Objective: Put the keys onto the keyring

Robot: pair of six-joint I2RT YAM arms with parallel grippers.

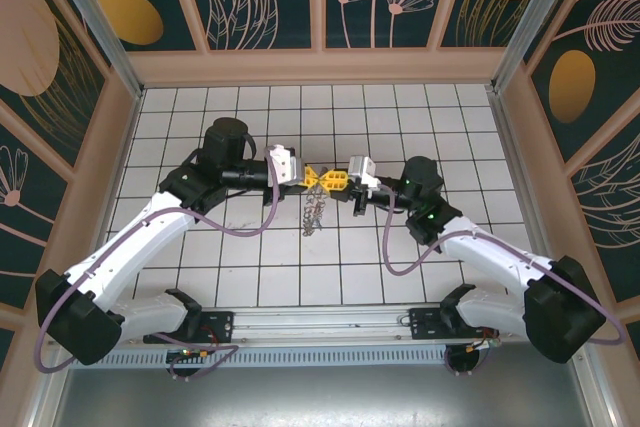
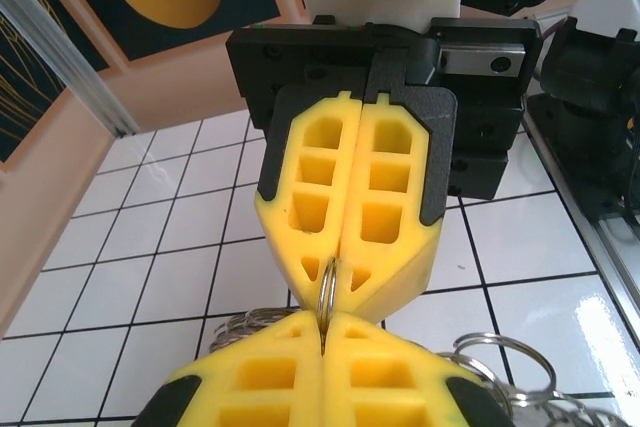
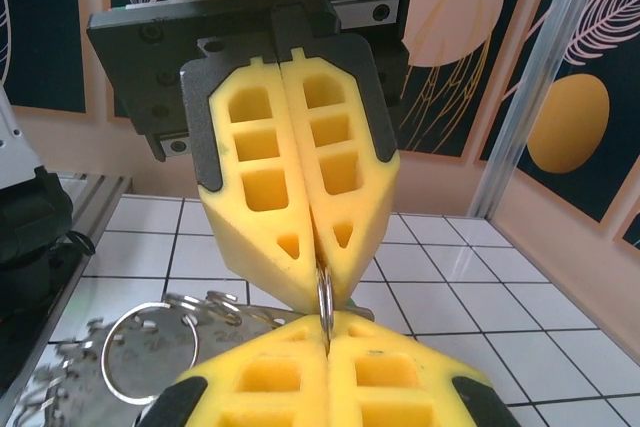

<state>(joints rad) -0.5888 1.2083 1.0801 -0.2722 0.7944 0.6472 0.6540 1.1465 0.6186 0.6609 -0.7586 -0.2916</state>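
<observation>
Top view: left gripper (image 1: pixel 319 179) & right gripper (image 1: pixel 337 181) meet tip to tip above the ctr of the white tiled table (image 1: pixel 250 257), yellow fingers touching. The keyring (image 1: pixel 315 211) hangs from that meeting point as a silvery cluster w/ its lower end near the tiles; single keys can't be told apart there. Left wrist view: left gripper (image 2: pixel 322 332) at btm, jaws together, clamped on a thin wire loop of the keyring (image 2: pixel 327 289). Right gripper (image 2: pixel 340 275) faces it from above, also pinched on the same loop; more silvery loops lie at btm right. Right wrist view: right gripper (image 3: pixel 327 335) at btm & left gripper (image 3: pixel 318 265) above, both closed on the loop (image 3: pixel 325 297), the rest of the keyring draped btm left.
</observation>
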